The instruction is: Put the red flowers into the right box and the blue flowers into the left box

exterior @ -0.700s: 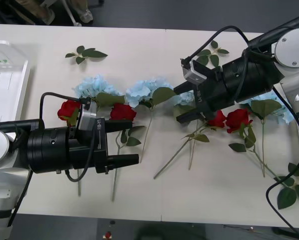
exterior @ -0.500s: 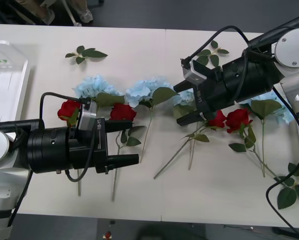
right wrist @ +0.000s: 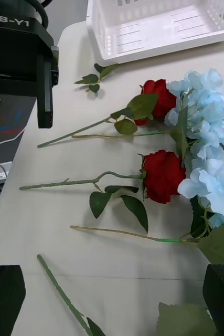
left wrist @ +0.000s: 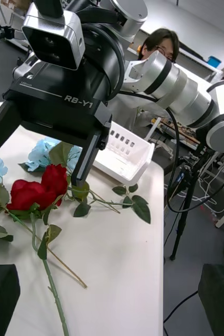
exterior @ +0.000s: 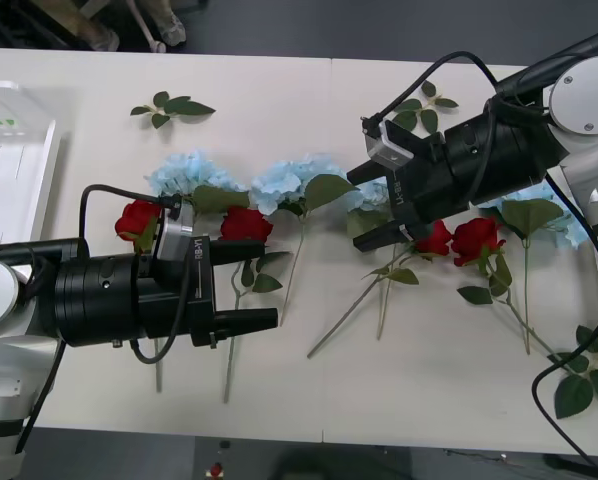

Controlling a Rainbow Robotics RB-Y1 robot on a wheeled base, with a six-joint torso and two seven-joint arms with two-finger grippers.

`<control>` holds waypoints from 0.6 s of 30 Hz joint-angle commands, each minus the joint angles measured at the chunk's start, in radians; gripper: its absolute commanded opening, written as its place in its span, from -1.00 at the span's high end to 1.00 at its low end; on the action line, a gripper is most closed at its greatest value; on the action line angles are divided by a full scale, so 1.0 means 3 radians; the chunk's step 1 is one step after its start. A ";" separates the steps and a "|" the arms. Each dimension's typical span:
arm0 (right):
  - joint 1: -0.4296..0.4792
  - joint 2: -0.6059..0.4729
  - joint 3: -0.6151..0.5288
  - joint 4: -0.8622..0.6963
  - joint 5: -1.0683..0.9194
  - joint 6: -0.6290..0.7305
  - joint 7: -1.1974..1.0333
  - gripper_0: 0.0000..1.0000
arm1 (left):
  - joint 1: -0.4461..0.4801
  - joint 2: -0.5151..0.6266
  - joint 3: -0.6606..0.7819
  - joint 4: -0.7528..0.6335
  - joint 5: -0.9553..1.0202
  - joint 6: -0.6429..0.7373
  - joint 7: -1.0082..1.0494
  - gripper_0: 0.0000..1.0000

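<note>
1. Two arms hang over the table (exterior: 309, 90), and neither holds anything; nearest the robot, at about 8 o'clock in the front view, the left pincer (exterior: 247, 285) has its black fingers spread wide, pointing toward 3 o'clock along the table, empty

2. Just beyond it lie two of the red flowers (exterior: 245, 224), blooms toward 12 o'clock and stems trailing back toward 6, one stem running under the left pincer; I judge this pincer is placed to come down on one of these stems

3. At about 2 o'clock the right pincer (exterior: 371, 205) is also wide open and empty, hovering over the middle blue flowers (exterior: 297, 180) and beside the other two roses at 3 o'clock; its own wrist view shows open fingers (right wrist: 4, 294) at the two corners, looking along the row of blooms

4. Blue heads sit in a band across the middle, touching or overlapping the roses, so a grasp low on a stem looks safer than one at a bloom

5. Farther off at 9 to 10 o'clock, the left box (exterior: 41, 170) stands at the table's edge with no flowers in the part visible; the right box (left wrist: 123, 157) is seen from the left wrist, past the right arm
</note>
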 commanded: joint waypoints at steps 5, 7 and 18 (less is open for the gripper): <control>-0.0010 0.0023 -0.0007 -0.0028 -0.0009 0.0010 0.0031 -1.00 | 0.0026 0.0028 0.0037 -0.0087 0.0025 0.0000 -0.0077 -1.00; -0.0010 0.0023 -0.0007 -0.0028 -0.0009 0.0010 0.0031 -1.00 | 0.0026 0.0028 0.0037 -0.0087 0.0025 0.0000 -0.0077 -1.00; -0.0010 0.0023 -0.0007 -0.0028 -0.0009 0.0010 0.0031 -1.00 | 0.0026 0.0028 0.0037 -0.0087 0.0025 0.0000 -0.0077 -1.00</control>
